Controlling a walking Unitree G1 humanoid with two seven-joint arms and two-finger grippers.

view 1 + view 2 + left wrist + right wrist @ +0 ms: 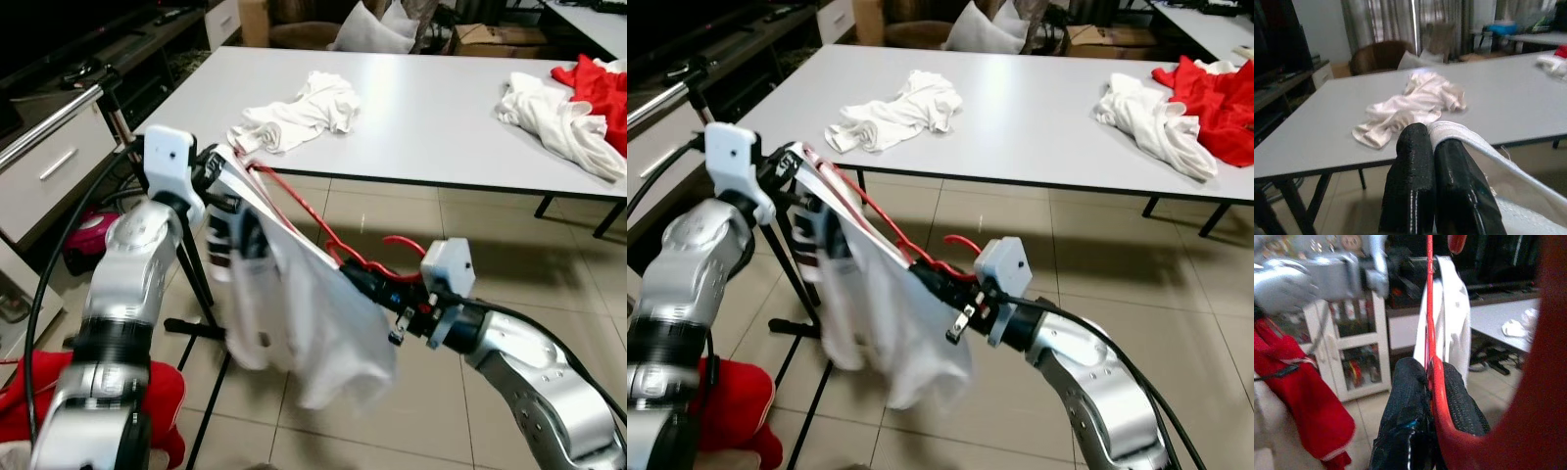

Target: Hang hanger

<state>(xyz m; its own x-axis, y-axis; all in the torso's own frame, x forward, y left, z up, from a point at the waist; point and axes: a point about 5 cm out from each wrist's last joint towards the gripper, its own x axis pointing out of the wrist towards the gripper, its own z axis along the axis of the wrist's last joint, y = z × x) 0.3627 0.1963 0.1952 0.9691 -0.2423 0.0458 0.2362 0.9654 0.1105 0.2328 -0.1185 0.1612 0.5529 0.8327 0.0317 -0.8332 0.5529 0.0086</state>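
Observation:
A red plastic hanger (323, 230) is held in the air between my two arms, with a white garment (313, 323) draped over it and hanging down. My right gripper (367, 279) is shut on the hanger near its hook (404, 242); the right wrist view has the red bar (1436, 377) pinched between the black fingers (1405, 401). My left gripper (233, 176) is shut on the garment's white collar edge (1459, 132) at the hanger's far end. A metal rack rail (49, 122) runs at the left.
A white table (441, 108) stands ahead with a crumpled white cloth (294, 113), and white and red clothes (578, 108) at its right end. The black rack stand (201, 289) rises from the tiled floor. Red cloth (59, 392) hangs at lower left. A cabinet (39, 166) is left.

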